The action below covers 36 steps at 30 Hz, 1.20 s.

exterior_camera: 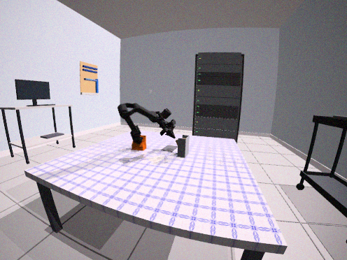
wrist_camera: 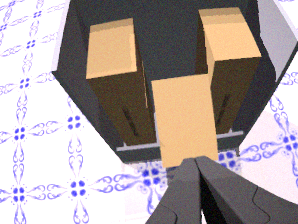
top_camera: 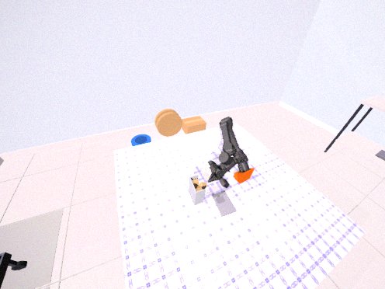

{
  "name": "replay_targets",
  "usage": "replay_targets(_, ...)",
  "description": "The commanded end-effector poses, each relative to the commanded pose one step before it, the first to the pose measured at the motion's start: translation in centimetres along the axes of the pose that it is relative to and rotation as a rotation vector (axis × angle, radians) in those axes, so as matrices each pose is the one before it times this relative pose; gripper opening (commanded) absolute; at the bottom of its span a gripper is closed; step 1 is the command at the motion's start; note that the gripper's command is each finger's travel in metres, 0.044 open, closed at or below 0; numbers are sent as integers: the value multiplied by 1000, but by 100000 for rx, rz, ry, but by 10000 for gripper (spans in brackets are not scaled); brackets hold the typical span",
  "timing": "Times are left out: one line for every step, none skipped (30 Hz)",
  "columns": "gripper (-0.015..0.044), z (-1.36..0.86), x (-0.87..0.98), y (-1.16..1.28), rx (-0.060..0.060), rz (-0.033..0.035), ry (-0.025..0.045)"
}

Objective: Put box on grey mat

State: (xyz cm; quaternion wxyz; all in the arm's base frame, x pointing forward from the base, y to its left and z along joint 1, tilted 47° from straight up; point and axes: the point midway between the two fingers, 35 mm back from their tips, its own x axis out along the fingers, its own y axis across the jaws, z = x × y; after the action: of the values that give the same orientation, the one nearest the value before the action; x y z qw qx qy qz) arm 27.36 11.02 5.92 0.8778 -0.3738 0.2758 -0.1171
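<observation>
Showing illegible dark marks, outer two boxes (top_camera: 195, 182) (wrist_camera: 111, 52) stand in bin (top_camera: 197, 197) (exterior_camera: 183, 148) (wrist_camera: 87, 100); pincer (top_camera: 209, 180) (exterior_camera: 173, 136) (wrist_camera: 194, 167) clenched, tips near middle box (top_camera: 202, 185) (wrist_camera: 184, 120).

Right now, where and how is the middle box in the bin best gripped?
Probably by its upper end, coming from above: the middle box leans out at the bin's open front, clear of the walls. Its narrow sides look graspable, but the gripper is shut, so open it first.

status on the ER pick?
Pincer shut, nothing held. Three boxes in bin, reach codes unreadable, ER unidentified. Grey mat has no box. Pincer tips overlap the middle box in wrist view; contact unclear.
</observation>
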Motion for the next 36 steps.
replay_targets(0,10,25,13,-92,-8,29)
replay_targets(26,18,3,13,-723,35,124)
replay_targets(53,53,7,38,-2168,109,372)
replay_targets(79,89,11,59,-3613,194,619)
replay_targets(105,109,10,63,-4370,255,746)
replay_targets(131,109,8,54,-4369,278,742)
replay_targets(157,110,5,45,-4367,300,738)
replay_targets(184,109,2,36,-4365,322,733)
replay_targets(210,108,-1,28,-4363,344,727)
replay_targets(235,107,-4,19,-4361,366,720)
replay_targets(235,105,-7,11,-4359,388,713)
replay_targets(235,102,-10,3,-4357,410,705)
replay_targets(235,99,-13,-5,-4355,432,697)
replay_targets(235,95,-16,-13,-4353,453,688)
replay_targets(235,91,-19,-20,-4351,475,678)
replay_targets(235,87,-22,-27,-4349,496,667)
replay_targets(235,82,-25,-33,-4347,517,656)
replay_targets(235,77,-28,-39,-4345,538,644)
replay_targets(235,71,-31,-45,-4343,558,631)
replay_targets(235,65,-34,-51,-4341,579,618)
replay_targets(235,58,-37,-56,-4339,599,604)
replay_targets(235,52,-40,-60,-4337,618,590)
replay_targets(235,45,-43,-64,-4335,638,574)
replay_targets(235,38,-46,-68,-4333,657,559)
replay_targets(235,30,-49,-71,-4331,675,542)
replay_targets(235,23,-52,-73,-4329,693,525)
replay_targets(235,15,-55,-75,-4327,711,507)
replay_targets(235,7,-58,-76,-4325,728,489)
replay_targets(235,-1,-61,-77,-4323,745,470)
replay_targets(235,-9,-64,-78,-4320,761,451)
replay_targets(235,-17,-66,-78,-4318,777,431)
replay_targets(235,-25,-69,-77,-4316,792,410)
replay_targets(235,-33,-72,-76,-4314,807,389)
replay_targets(235,-41,-75,-74,-4312,822,367)
replay_targets(235,-49,-77,-71,-4310,835,345)
replay_targets(235,-56,-80,-69,-4307,848,323)
